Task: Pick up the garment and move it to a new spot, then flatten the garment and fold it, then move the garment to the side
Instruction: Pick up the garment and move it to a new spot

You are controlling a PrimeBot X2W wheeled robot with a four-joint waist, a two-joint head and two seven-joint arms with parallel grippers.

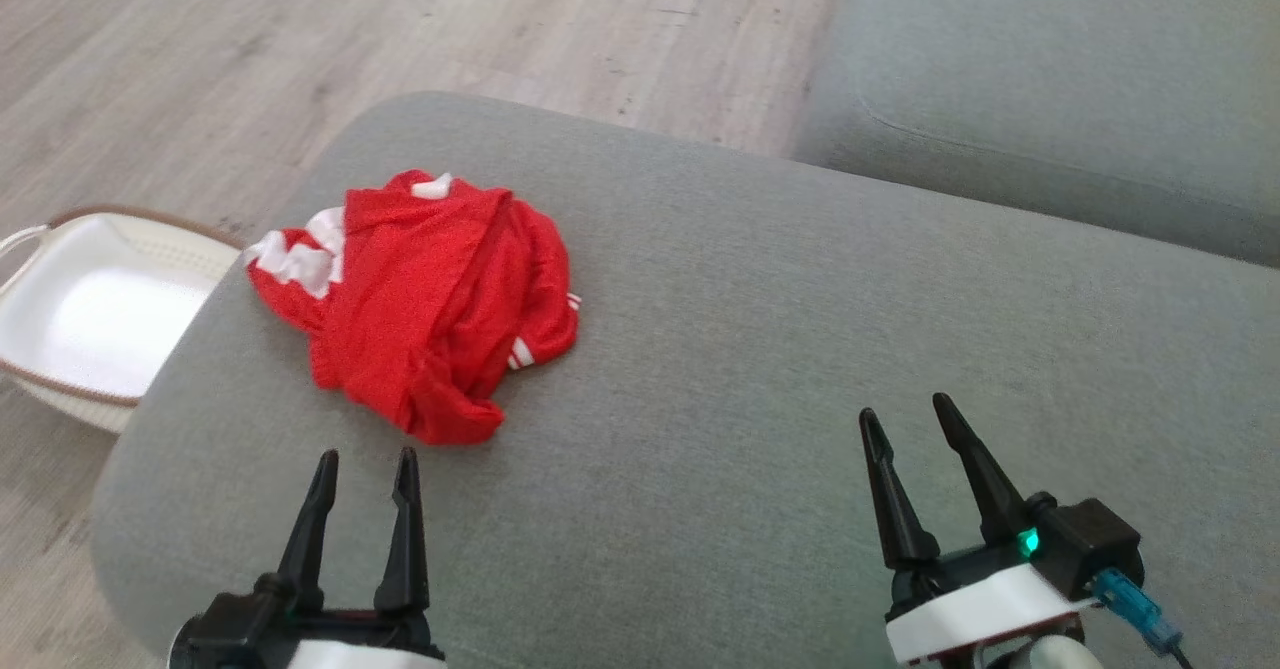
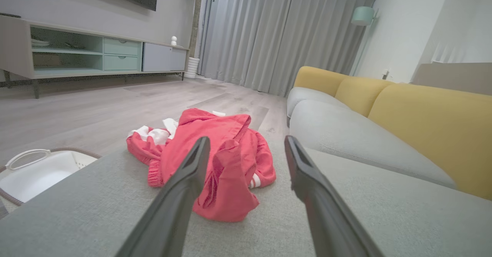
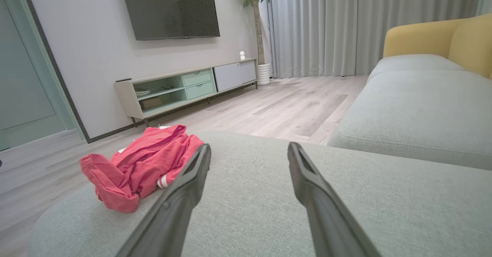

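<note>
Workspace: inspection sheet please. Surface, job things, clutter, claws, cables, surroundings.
Surface: grey cushion, fabric, flat.
Job's things: red garment with white trim, crumpled on the cushion's left part.
Clutter: white basket on the floor, left of the cushion.
Claws: left claw open, just short of the garment; right claw open, over bare cushion; neither holds anything.
Cables: blue plug with a dark lead at the right wrist.
Surroundings: sofa, wood floor, TV unit, curtains.
</note>
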